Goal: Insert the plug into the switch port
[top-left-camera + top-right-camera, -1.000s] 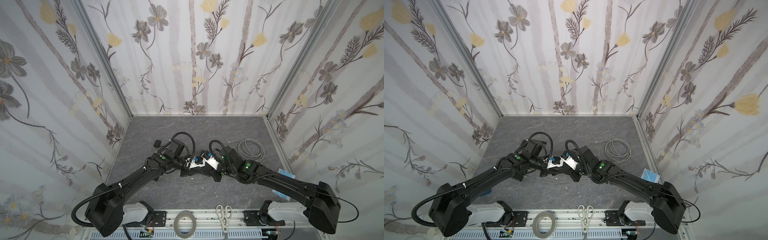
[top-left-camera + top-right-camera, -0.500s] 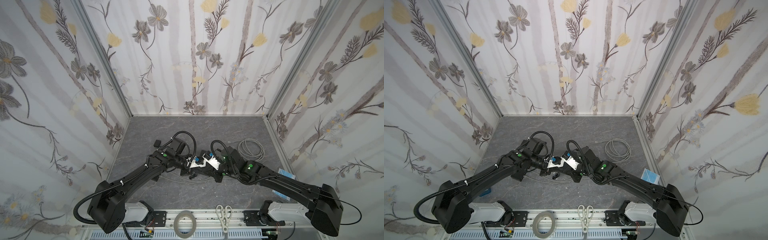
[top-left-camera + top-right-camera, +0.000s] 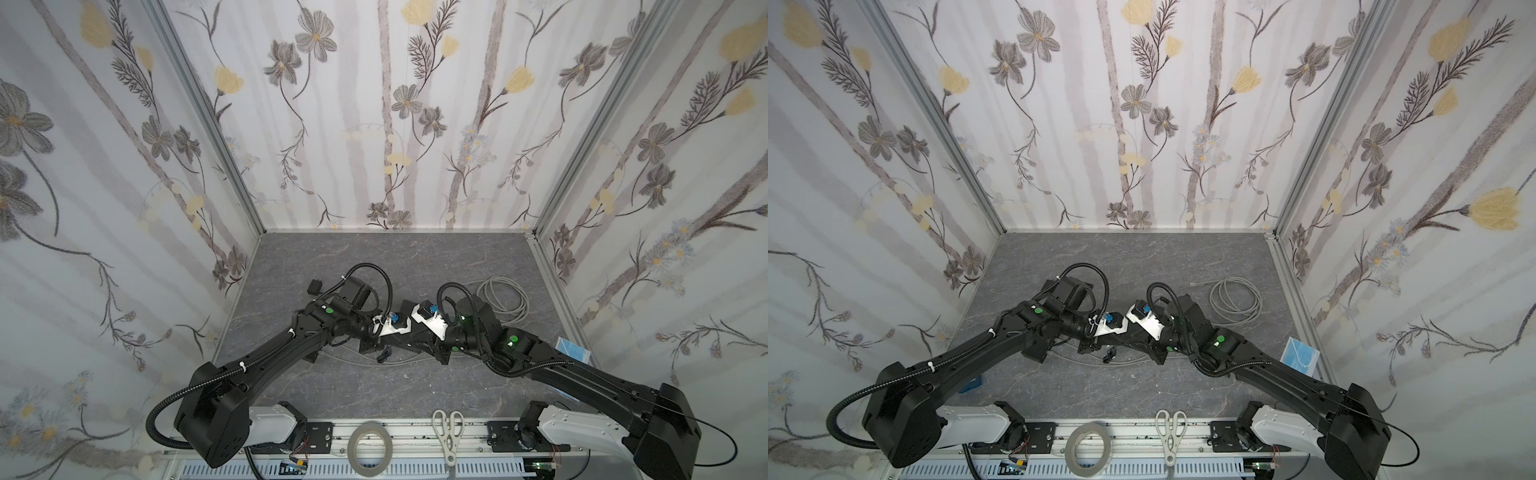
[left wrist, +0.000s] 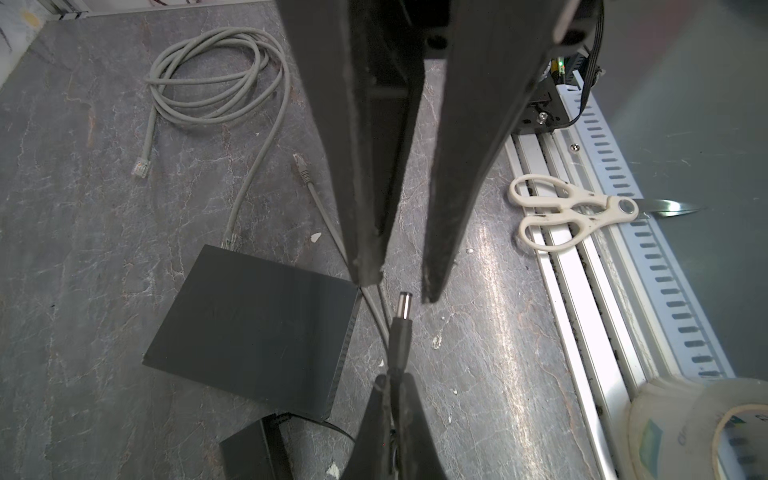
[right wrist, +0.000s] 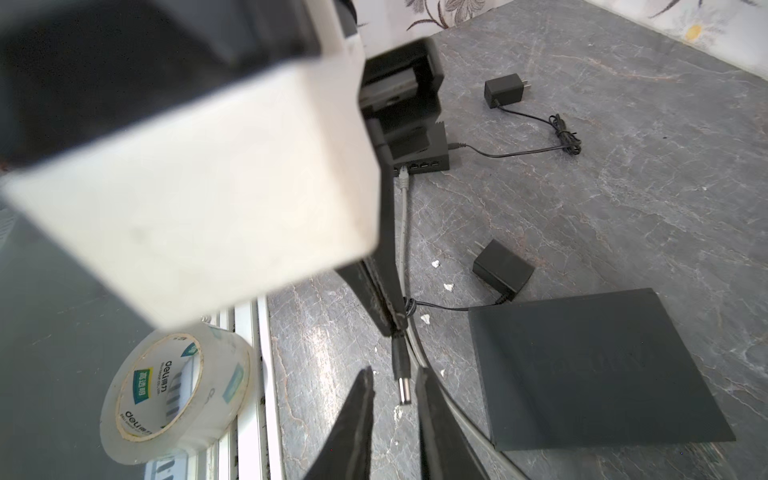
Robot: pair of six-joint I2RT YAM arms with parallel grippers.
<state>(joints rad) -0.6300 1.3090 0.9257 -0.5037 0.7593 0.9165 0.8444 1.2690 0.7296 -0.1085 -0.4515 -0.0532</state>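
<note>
The flat black switch box (image 4: pixel 249 332) lies mid-desk; its port does not show, and nothing is seated in it that I can see, so insertion is not yet done. The left hand (image 4: pixel 394 380) is clamped on the black barrel plug (image 4: pixel 401 328) behind its metal tip. The right hand (image 5: pixel 395 374) stands narrowly parted around that tip, likely for a handover. The plug hangs just near of the box, apart from it.

Around three sides stand floral-papered walls (image 3: pixel 395 104). The grey marbled desk (image 3: pixel 374 257) carries a coiled grey cable (image 3: pixel 503 299) far right.

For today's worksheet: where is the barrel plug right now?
Left wrist view: the barrel plug juts from the shut left gripper, beside the flat black box.
</note>
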